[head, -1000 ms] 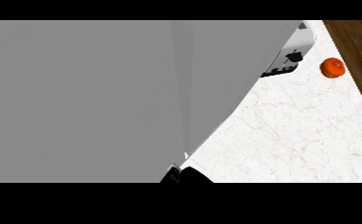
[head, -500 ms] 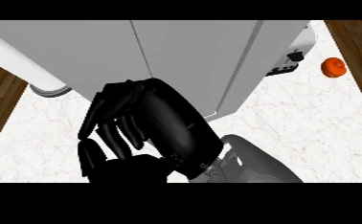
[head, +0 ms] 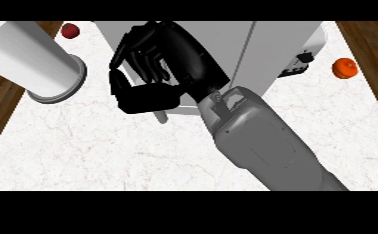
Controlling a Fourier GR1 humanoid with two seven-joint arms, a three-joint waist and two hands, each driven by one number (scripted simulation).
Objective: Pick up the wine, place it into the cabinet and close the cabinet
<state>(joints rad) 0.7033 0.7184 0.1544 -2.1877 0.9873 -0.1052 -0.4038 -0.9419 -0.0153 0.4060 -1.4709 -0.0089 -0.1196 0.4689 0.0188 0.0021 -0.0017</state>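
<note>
At the far left a pale grey cylinder (head: 44, 73) with a rimmed end lies slantwise across the edge of the worktop (head: 96, 148); I cannot tell what it is, and I would not call it the wine. Just beyond it, near the back, sits a small dark red round thing (head: 70, 30). Next comes my right hand (head: 159, 68), its fingers curled over with the thumb tucked beneath them, set against the left part of the grey cabinet (head: 277, 43). I see nothing held inside that curl. A small grey peg (head: 161, 116), perhaps a door handle, pokes out just below the hand. My grey forearm (head: 258, 138) runs back from there to the lower right. The cabinet's front looks flat, with only a thin seam running down it, so I judge the doors to be shut or very nearly so. The wine shows nowhere in view: it may be inside the cabinet behind my hand, or hidden by hand and arm, and I cannot say which. If it is inside, picking and placing are done and only the last of the closing is left. Right of the cabinet, touching its side, is a small black and white device (head: 301, 62), and beyond that an orange fruit (head: 345, 68) lies on the worktop well apart from my hand. My left hand is out of sight.
</note>
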